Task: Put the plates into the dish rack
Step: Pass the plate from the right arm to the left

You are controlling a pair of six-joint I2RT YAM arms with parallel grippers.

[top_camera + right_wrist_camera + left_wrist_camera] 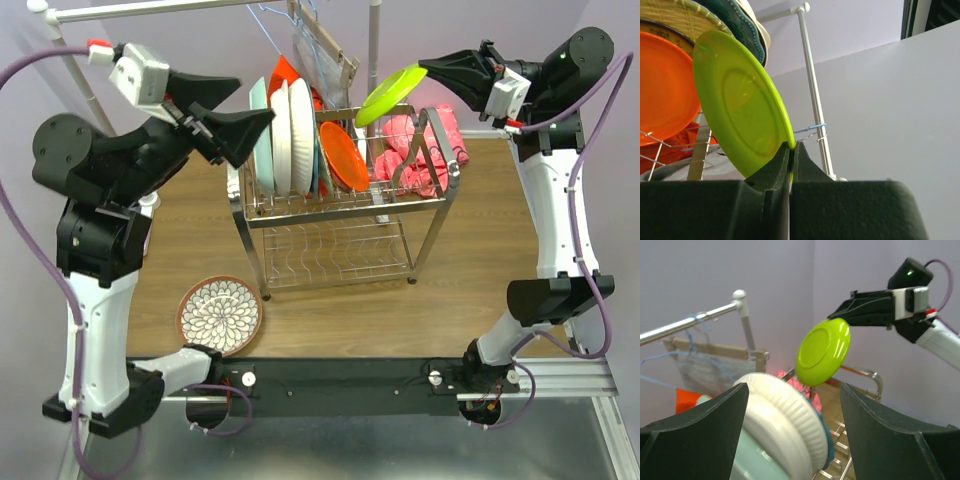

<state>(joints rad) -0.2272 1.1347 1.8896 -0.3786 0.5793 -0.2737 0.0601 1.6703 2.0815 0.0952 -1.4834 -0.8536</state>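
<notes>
The right gripper (pixel 425 68) was clamped tight on the rim of the lime plate (pixel 392 95), its fingers nearly together with only that thin edge between them. The plate hung tilted in the air above the right end of the dish rack (pixel 350 212), touching none of its wires. On the other side, the left gripper (pixel 256 98) stood spread wide with nothing in it, hovering just beside the plates at the rack's left end. From its wrist camera the ribbed white plate (pixel 780 410) showed between the two fingers, apart from both.

Further out, a wood-grain table (pixel 330 325) lay under everything, with lilac walls (pixel 780 280) behind. A white clothes rail (pixel 150 10) ran along the back with hangers (pixel 318 45) on it. A pink cloth (pixel 425 150) lay bunched just behind the rack's right end.

The count was two arms, one two-level wire rack and one lime plate aloft. On edge in the upper shelf stood a mint plate (pixel 259 135) at the far left, the white one next, a teal plate (pixel 318 165), then an orange plate (pixel 343 155) below and left of the lime one. They were packed close, so the exact number was hard to tell. One flower-patterned plate (pixel 220 315) lay flat on the table in front of the rack's left leg, well apart from both grippers.
</notes>
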